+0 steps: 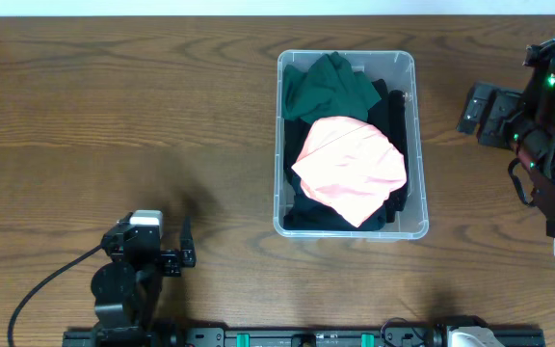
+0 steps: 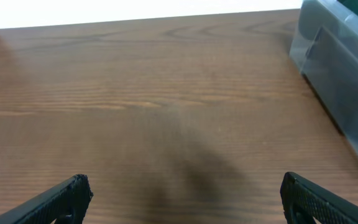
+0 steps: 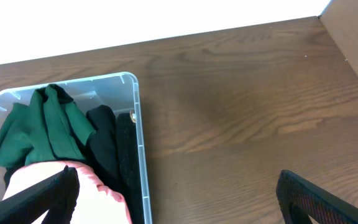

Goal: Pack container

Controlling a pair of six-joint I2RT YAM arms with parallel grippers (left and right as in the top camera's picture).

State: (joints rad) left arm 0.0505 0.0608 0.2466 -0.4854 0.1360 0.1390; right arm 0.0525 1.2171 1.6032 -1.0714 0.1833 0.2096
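The clear plastic container (image 1: 281,135) stands at the table's middle right. It holds a dark green garment (image 1: 328,87) at the far end, black garments (image 1: 396,116) along the sides and a pink garment (image 1: 349,169) on top. The right wrist view also shows the container (image 3: 140,155) with the green garment (image 3: 39,127), black garment (image 3: 107,155) and pink garment (image 3: 98,193). My left gripper (image 2: 182,199) is open and empty over bare wood near the front left; the container's corner (image 2: 337,68) lies to its right. My right gripper (image 3: 176,196) is open and empty, raised to the container's right.
The right arm (image 1: 547,145) sits at the table's right edge, the left arm (image 1: 138,265) at the front left. A black rail (image 1: 306,337) runs along the front edge. Bare wood (image 1: 114,116) spreads left of the container.
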